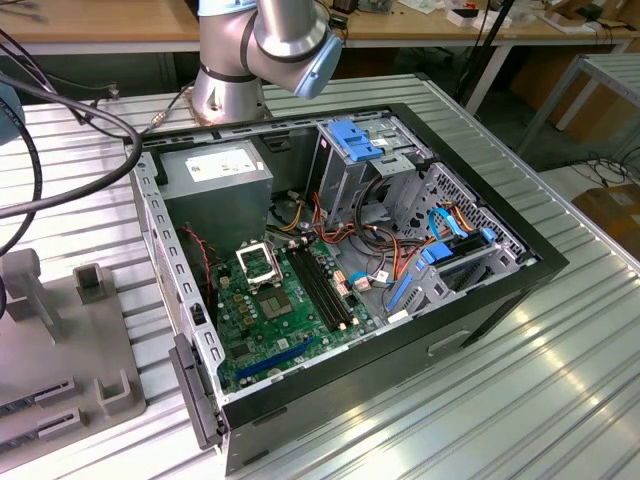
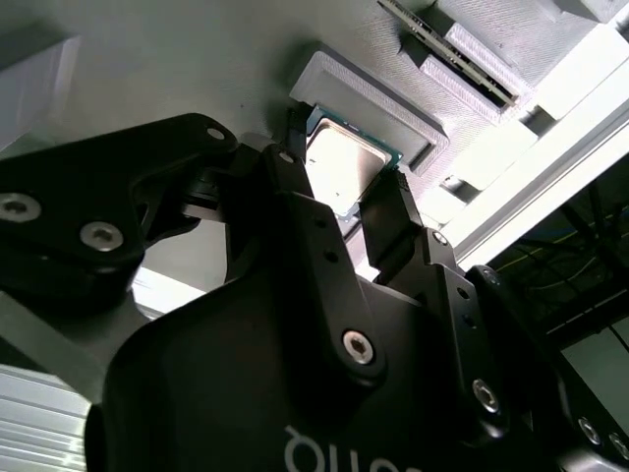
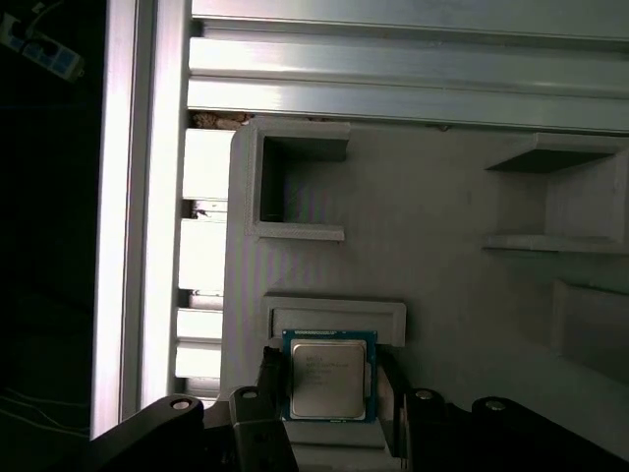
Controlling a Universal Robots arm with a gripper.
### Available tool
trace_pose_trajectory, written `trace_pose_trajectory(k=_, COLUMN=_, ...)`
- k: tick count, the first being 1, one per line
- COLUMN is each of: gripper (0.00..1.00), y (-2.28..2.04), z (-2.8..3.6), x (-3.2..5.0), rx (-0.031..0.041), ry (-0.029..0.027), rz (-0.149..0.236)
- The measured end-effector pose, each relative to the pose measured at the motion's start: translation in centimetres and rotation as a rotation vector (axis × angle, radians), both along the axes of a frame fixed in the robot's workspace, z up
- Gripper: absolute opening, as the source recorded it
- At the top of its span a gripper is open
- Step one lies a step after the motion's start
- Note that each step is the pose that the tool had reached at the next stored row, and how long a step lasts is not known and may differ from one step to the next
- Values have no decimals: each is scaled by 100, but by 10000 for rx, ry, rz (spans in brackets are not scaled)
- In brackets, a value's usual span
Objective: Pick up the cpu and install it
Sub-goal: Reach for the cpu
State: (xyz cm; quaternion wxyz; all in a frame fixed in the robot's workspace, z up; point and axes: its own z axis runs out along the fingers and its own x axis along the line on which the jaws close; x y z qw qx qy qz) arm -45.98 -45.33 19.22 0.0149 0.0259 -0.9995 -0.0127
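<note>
The cpu (image 3: 329,383) (image 2: 342,169), a flat silver square with a thin green rim, lies in a recess of a grey printed holder (image 3: 334,310) (image 2: 364,88). My gripper (image 3: 329,366) (image 2: 342,162) is down around it. One black finger (image 3: 267,379) stands at one edge of the chip and the other finger (image 2: 385,216) at the opposite edge, both pressed against it, so the gripper is holding the chip. In the exterior view the open computer case (image 1: 480,300) holds the green motherboard (image 1: 290,320) with its black square socket (image 1: 258,262).
The grey fixture (image 1: 60,330) lies on the slatted metal table at the exterior view's left, beside the case. It has raised blocks and pockets (image 3: 295,187) near the chip. The arm's base (image 1: 230,90) stands behind the case. Black cables (image 1: 60,130) loop at the left.
</note>
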Motion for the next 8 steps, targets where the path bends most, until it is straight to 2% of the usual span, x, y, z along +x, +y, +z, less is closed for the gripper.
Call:
trace_pose_trajectory(k=4, gripper=47, y=-1, z=68, x=0, rx=-2, ry=4, rz=0)
trace_pose_trajectory(k=8, gripper=47, y=0, z=99, x=0, rx=-1, ry=2, rz=0)
